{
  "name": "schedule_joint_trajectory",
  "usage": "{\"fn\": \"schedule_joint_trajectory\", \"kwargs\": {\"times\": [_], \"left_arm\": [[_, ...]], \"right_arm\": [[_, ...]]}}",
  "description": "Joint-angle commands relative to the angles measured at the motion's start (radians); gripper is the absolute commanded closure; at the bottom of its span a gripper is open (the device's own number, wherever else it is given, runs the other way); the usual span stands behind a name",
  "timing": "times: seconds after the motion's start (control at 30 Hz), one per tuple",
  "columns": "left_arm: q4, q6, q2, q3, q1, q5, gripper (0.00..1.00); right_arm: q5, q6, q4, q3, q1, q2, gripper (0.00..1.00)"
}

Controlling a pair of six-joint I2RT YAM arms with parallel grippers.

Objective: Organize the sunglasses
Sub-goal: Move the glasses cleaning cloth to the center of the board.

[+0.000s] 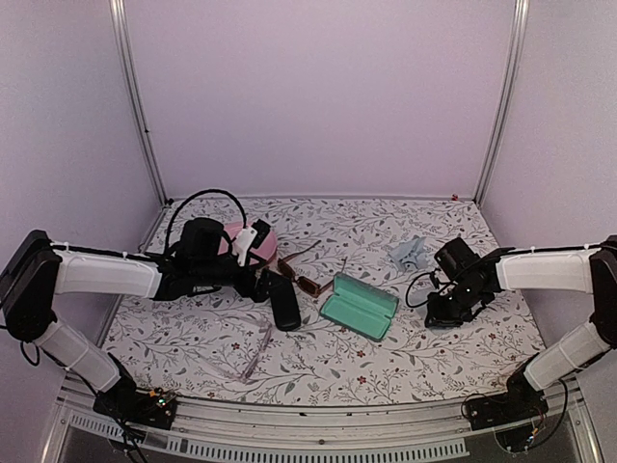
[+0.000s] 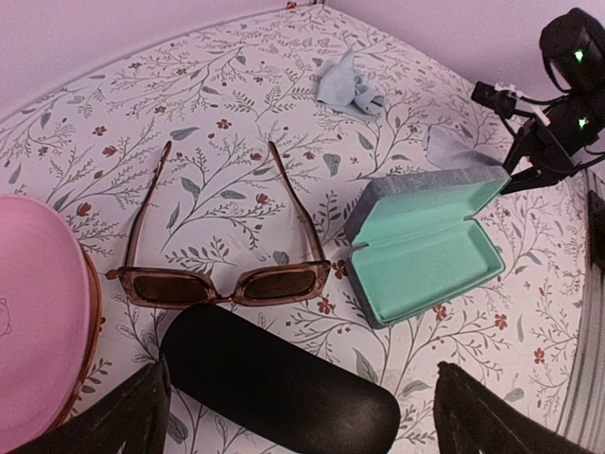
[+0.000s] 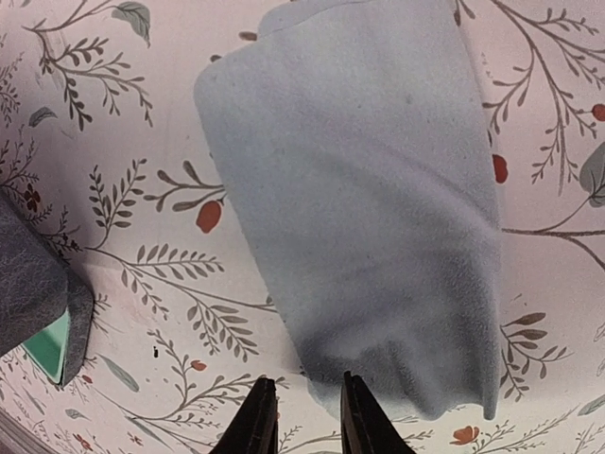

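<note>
reddish-brown sunglasses (image 2: 227, 284): arms spread, centre of table (image 1: 386, 376) | pale pair (image 1: 258, 353): nearer front, apparently unfolded

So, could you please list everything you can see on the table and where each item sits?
sunglasses: one, reddish-brown with dark lenses, mid-table, just behind the black case
clear glasses: one, pale and near-transparent, near edge, left of centre
black case: one, black, shut, between the two pairs
open case: one, grey-blue with teal lining, empty, centre
pink case: one, pink, back left
crumpled cloth: one, pale blue, back right
flat cloth: one, pale blue, right of the open case
table: one, white floral cover
left hand: one, black, open, over the black case
right hand: one, black, fingers slightly parted, at the flat cloth's edge
</note>
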Motion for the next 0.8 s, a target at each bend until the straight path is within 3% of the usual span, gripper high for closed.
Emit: {"fn": "schedule_joint_trajectory", "kwargs": {"times": [0.0, 0.33, 0.6, 0.77], "left_arm": [[0.011, 0.000, 0.022, 0.022, 0.007, 0.015, 0.02], [0.013, -0.009, 0.040, 0.026, 0.007, 0.021, 0.03], [0.003, -0.014, 0.035, 0.038, 0.006, 0.020, 0.03], [0.003, -0.020, 0.032, 0.039, 0.001, 0.015, 0.03]], "right_arm": [[0.032, 0.010, -0.010, 0.004, 0.004, 0.010, 0.73], [0.057, 0.033, -0.004, -0.011, 0.035, 0.045, 0.79], [0.073, 0.058, -0.004, -0.021, 0.060, 0.030, 0.95], [0.067, 0.065, -0.005, -0.022, 0.071, 0.010, 0.97]]}}
